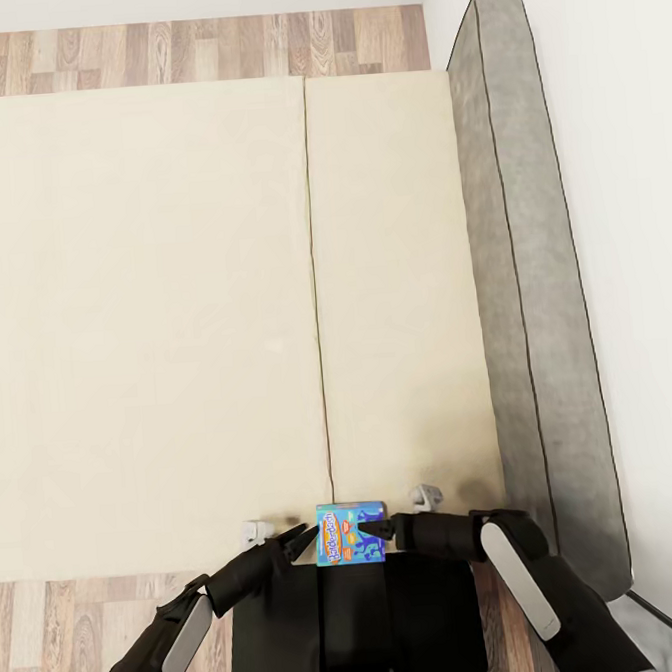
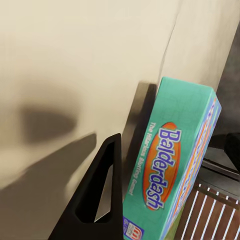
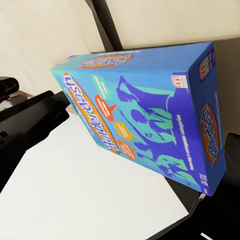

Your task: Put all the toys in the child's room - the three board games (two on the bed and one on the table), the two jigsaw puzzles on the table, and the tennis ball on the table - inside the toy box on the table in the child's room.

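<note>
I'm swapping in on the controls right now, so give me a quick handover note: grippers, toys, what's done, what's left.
Left gripper and right gripper sit on either side of the blue Balderdash board game, pinching it between them at the near edge of the bed; whether either has its jaws closed can't be told. Mattress otherwise bare. Left: carry this game to the toy box.

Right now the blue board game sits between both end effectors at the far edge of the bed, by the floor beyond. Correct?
Not quite. The blue board game sits between the left end effector and right end effector, but at the near edge of the bed, against the robot's trunk. The head view shows it.
</note>
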Controlling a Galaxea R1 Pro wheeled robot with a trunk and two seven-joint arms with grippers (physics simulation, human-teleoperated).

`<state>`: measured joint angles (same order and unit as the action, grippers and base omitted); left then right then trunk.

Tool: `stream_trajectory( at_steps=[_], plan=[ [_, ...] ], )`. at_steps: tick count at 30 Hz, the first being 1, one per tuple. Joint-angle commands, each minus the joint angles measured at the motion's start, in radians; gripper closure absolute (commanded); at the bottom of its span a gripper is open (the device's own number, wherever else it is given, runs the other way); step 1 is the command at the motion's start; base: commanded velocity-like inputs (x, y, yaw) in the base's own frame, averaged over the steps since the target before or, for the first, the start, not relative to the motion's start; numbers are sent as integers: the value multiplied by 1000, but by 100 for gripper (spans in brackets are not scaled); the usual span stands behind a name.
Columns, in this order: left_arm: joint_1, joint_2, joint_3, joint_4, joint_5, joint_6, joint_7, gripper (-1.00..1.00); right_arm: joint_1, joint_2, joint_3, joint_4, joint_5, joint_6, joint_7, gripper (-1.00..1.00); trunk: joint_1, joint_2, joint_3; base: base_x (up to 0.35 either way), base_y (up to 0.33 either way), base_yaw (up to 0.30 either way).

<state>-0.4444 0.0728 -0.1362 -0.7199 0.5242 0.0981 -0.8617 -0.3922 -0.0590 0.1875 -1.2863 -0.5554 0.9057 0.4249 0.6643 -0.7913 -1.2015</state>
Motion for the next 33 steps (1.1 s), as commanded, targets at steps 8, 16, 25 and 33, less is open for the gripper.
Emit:
stream_trajectory(
  at_steps=[8,16,25,33],
  plan=[
    [0,1,-2,0,10,6,83,-100,-7,5,2,0,4,0,5,-100,0,-1,0,0,0,0],
    [0,1,-4,0,10,6,84,-100,-9,29,3,8,4,-14,5,-100,0,-1,0,0,0,0],
    [0,1,-13,0,10,6,84,-100,-21,50,6,38,5,-32,5,-100,0,-1,0,0,0,0],
    [0,1,-15,0,10,7,83,-100,-29,53,7,59,6,-38,5,-100,0,-1,0,0,0,0]
  ],
)
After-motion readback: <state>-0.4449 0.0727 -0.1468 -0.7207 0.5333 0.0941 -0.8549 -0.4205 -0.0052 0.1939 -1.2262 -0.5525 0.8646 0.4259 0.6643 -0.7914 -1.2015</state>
